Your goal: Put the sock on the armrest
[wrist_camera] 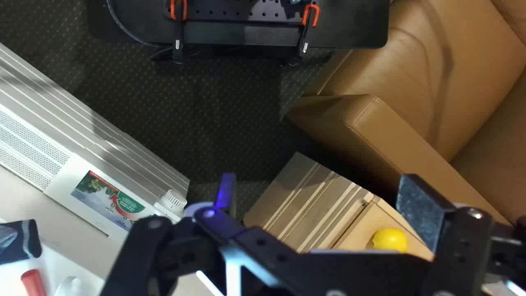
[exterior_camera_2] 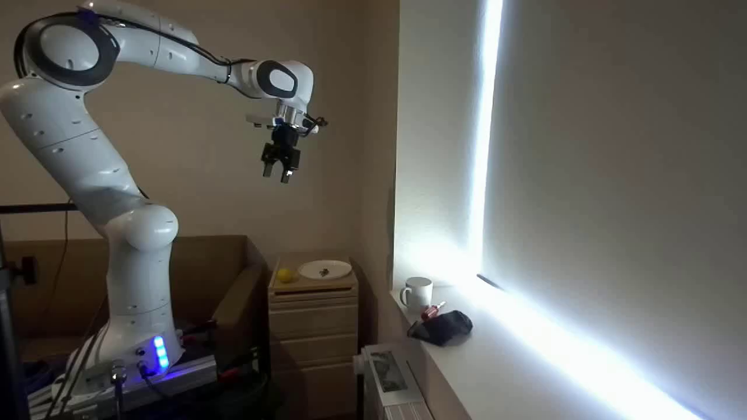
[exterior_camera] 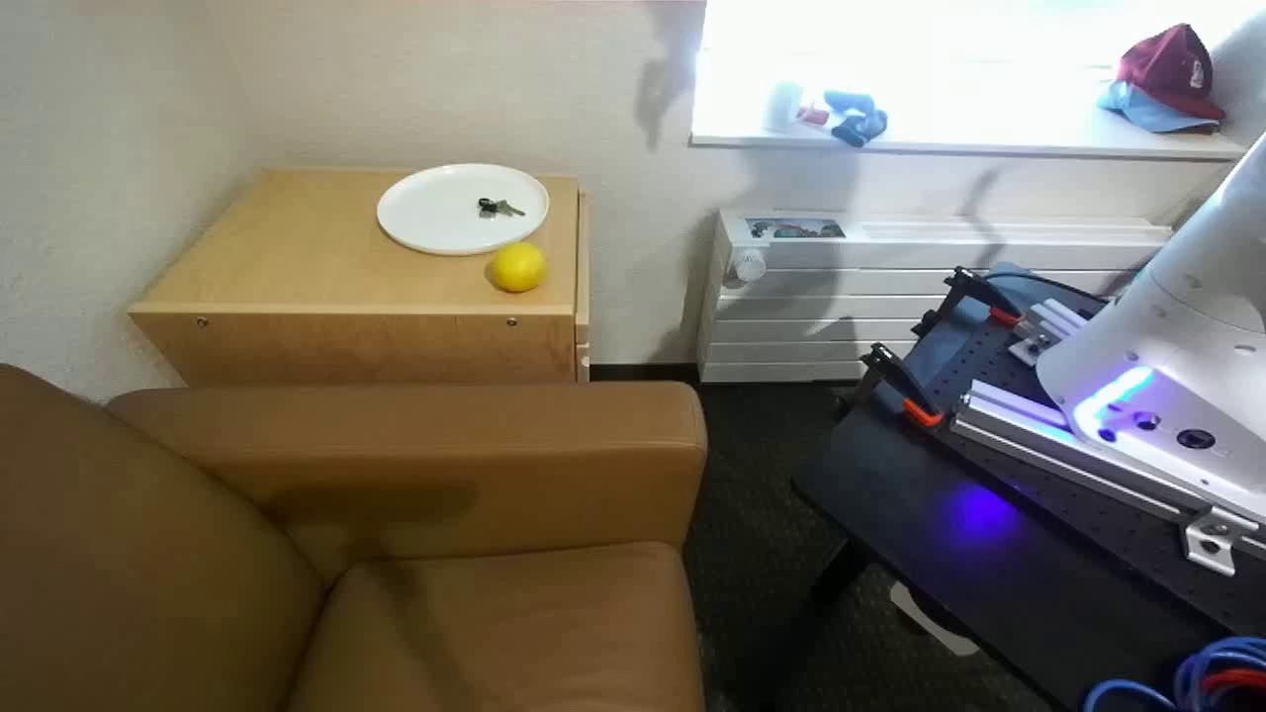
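The dark grey-blue sock lies bunched on the white windowsill, showing in both exterior views [exterior_camera: 860,127] [exterior_camera_2: 442,328]. It also shows at the lower left edge of the wrist view [wrist_camera: 18,241], partly cut off. The flat-topped brown armrest shows in both exterior views [exterior_camera: 415,425] [exterior_camera_2: 238,294] and at the right of the wrist view [wrist_camera: 394,137]; nothing lies on its visible top. My gripper is open and empty, high in the air in an exterior view [exterior_camera_2: 277,173]. Its spread fingers frame the wooden side table in the wrist view [wrist_camera: 320,199].
A wooden side table [exterior_camera: 326,257] holds a white plate [exterior_camera: 425,213] with keys [exterior_camera: 501,208] and a yellow lemon [exterior_camera: 517,267]. A white mug [exterior_camera_2: 417,293] and a red item [exterior_camera_2: 432,312] stand by the sock. A radiator [exterior_camera: 791,297] is below the sill; a cap [exterior_camera: 1172,79] sits on the sill.
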Tool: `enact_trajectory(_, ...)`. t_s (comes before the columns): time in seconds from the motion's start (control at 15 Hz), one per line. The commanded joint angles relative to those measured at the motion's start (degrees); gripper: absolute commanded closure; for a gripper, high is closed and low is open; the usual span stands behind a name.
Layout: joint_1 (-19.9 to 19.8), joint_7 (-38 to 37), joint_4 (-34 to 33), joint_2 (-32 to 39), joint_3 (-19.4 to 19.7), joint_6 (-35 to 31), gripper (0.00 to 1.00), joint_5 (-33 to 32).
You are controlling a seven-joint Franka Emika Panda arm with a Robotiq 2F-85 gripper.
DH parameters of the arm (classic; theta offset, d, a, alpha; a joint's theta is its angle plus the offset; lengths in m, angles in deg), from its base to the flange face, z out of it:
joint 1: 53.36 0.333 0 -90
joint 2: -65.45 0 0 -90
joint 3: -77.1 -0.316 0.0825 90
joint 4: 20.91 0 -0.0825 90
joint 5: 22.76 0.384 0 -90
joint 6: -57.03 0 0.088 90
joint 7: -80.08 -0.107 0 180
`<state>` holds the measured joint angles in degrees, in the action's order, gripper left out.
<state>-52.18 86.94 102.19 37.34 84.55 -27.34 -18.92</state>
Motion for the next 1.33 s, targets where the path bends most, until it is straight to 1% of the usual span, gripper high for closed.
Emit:
enact_trajectory(0.0,-1.27,0.47,-0.11,0.13,-0.96,0.13,0.0,0.37)
enact_trajectory(0.07,-2.63,-1.05,-0.78,2.71,0.2,-2.43,0.0,0.35)
enact_trajectory(0.13,-4.26,-3.54,-1.93,5.28,1.34,-3.14,0.0,0.05)
enact_trajectory(0.2,-5.64,-2.86,-1.62,7.01,3.31,-7.2,0.0,-0.31)
enact_trajectory(0.33,-8.39,-4.15,-1.75,10.07,5.63,-11.34,0.0,-0.03)
enact_trajectory(0.53,-12.87,-4.05,-2.88,16.89,10.54,-19.05,0.0,1.23)
enact_trajectory(0.67,-15.46,-2.95,-3.75,21.83,13.93,-25.25,0.0,4.23)
enact_trajectory(0.8,-17.8,-2.97,-6.38,28.18,16.44,-30.36,0.0,8.51)
enact_trajectory(0.87,-18.55,-4.59,-8.72,31.61,16.77,-31.14,0.0,10.95)
enact_trajectory(0.93,-18.64,-8.91,-8.63,30.08,15.73,-28.89,0.0,12.05)
enact_trajectory(1.0,-19.27,-4.53,-5.21,27.41,15.57,-30.26,0.0,9.63)
enact_trajectory(1.13,-19.63,-6.96,-7.46,30.12,15.31,-30.13,0.0,11.11)
enact_trajectory(1.2,-19.24,-7.98,-6.42,30.22,14.9,-33.51,0.0,10.17)
enact_trajectory(1.27,-19.1,-9.38,-5.74,32.25,14.66,-38.91,0.0,8.58)
